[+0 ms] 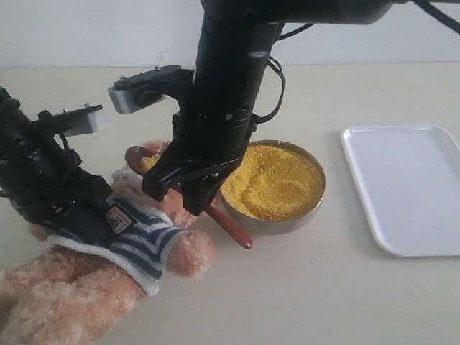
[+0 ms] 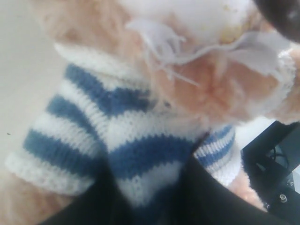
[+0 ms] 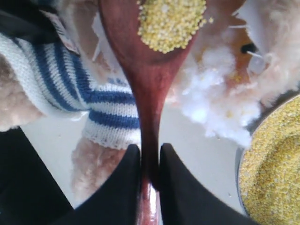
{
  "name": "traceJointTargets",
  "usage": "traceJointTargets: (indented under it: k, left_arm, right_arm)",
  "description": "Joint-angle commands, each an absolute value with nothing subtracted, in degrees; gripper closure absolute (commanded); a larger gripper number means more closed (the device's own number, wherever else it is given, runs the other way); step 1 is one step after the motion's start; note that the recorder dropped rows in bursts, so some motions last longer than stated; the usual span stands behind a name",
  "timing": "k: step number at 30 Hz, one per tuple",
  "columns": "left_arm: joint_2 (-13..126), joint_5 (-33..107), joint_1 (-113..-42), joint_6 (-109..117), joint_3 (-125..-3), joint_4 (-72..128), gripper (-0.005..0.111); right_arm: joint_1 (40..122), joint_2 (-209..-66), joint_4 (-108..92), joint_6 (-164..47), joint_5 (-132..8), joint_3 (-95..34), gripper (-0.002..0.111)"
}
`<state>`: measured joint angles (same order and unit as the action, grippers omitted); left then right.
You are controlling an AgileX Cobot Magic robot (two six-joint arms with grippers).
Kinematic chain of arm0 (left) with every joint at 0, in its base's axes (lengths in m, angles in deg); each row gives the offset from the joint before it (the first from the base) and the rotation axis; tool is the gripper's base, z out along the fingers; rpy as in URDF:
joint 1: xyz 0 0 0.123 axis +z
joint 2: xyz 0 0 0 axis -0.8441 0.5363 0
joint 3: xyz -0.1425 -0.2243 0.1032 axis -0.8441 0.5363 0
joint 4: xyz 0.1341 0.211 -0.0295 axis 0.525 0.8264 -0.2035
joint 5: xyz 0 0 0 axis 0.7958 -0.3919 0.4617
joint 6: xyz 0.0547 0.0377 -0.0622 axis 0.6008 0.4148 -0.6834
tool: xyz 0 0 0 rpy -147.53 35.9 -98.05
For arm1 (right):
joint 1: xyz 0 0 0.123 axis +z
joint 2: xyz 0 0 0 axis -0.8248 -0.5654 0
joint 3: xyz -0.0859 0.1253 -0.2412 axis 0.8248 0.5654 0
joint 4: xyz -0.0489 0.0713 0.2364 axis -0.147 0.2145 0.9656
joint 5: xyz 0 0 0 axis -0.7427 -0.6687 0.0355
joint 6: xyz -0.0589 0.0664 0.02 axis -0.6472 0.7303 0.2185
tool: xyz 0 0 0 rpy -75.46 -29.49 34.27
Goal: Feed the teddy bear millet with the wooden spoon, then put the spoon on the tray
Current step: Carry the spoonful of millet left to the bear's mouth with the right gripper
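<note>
The teddy bear (image 1: 79, 287) lies on its back at the lower left in a navy-and-white striped shirt (image 2: 117, 136). My left gripper (image 1: 90, 223) is shut on the bear's shirt at the chest. My right gripper (image 1: 194, 194) is shut on the handle of the wooden spoon (image 3: 149, 93). The spoon's bowl (image 1: 138, 157) carries a small heap of millet (image 3: 171, 21) and is held at the bear's white muzzle (image 3: 211, 98). The metal bowl of millet (image 1: 277, 183) stands just right of the bear. The white tray (image 1: 410, 187) lies at the right, with nothing on it.
The right arm (image 1: 230, 72) reaches down over the space between the bear and the bowl. The spoon's handle end (image 1: 241, 238) pokes out in front of the bowl's rim. Bare beige table (image 1: 302, 295) lies in front.
</note>
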<state>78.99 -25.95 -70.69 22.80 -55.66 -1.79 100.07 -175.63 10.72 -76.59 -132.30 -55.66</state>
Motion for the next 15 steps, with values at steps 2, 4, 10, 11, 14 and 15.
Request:
traceJointTargets:
  k: [2, 4, 10, 11, 14, 15]
  left_arm:
    - [78.88, -25.6, -70.92, 22.42, -55.88, -2.0, 0.103]
    - [78.88, -25.6, -70.92, 22.42, -55.88, -2.0, 0.103]
    - [78.88, -25.6, -70.92, 22.42, -55.88, -2.0, 0.103]
    - [78.88, -25.6, -70.92, 22.42, -55.88, -2.0, 0.103]
    - [78.88, -25.6, -70.92, 22.42, -55.88, -2.0, 0.103]
    - [78.88, -25.6, -70.92, 22.42, -55.88, -2.0, 0.103]
  right_arm:
    - [98.19, -175.37, 15.82, -79.02, -132.4, -55.96, 0.109]
    - [97.78, -175.37, 16.35, -79.02, -132.4, -55.96, 0.109]
    - [97.37, -176.04, 17.75, -79.17, -132.4, -55.96, 0.109]
    - [97.37, -176.17, 17.89, -79.17, -132.4, -55.96, 0.109]
    - [97.37, -176.88, 18.63, -79.17, -132.4, -55.96, 0.109]
    - [97.37, -177.02, 18.76, -79.17, -132.4, -55.96, 0.109]
